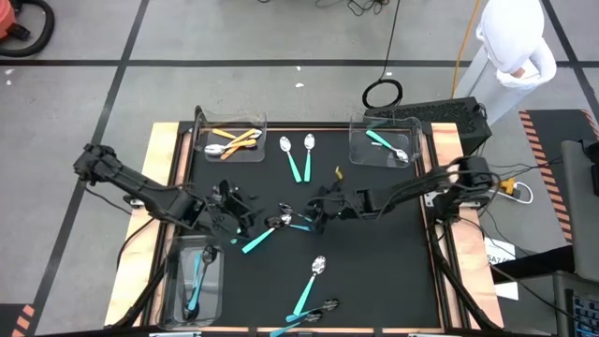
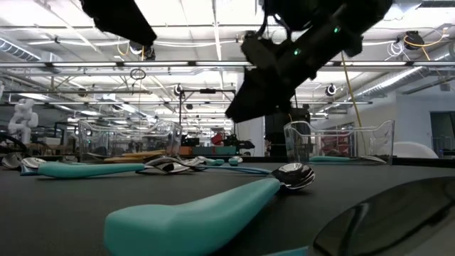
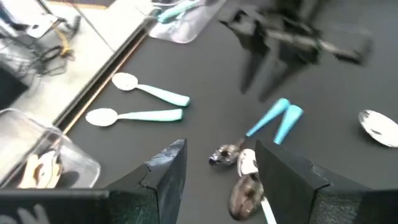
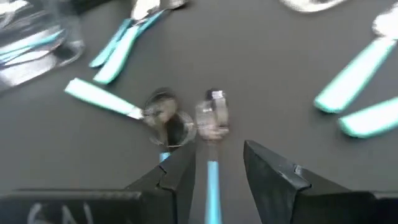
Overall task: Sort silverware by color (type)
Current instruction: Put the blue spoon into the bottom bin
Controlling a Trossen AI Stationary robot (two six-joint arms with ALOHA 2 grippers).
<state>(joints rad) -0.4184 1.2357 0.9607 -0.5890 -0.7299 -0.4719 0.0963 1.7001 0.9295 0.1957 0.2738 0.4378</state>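
Observation:
A small cluster of teal-handled spoons (image 1: 279, 223) lies at mid-table, heads together; the heads show in the left wrist view (image 3: 239, 171) and the right wrist view (image 4: 180, 121). My left gripper (image 1: 234, 208) (image 3: 221, 180) is open just left of the cluster, with the spoon heads showing between its fingers. My right gripper (image 1: 323, 208) (image 4: 214, 171) is open just right of the cluster, and a teal handle (image 4: 211, 183) runs between its fingers without touching them. Both hover above the mat.
Two teal spoons (image 1: 298, 154) lie flat at the far middle. Clear bins hold orange spoons (image 1: 234, 140) at far left, a teal spoon (image 1: 388, 145) at far right and dark-headed teal ones (image 1: 198, 276) at near left. More teal spoons (image 1: 309, 290) lie near the front edge.

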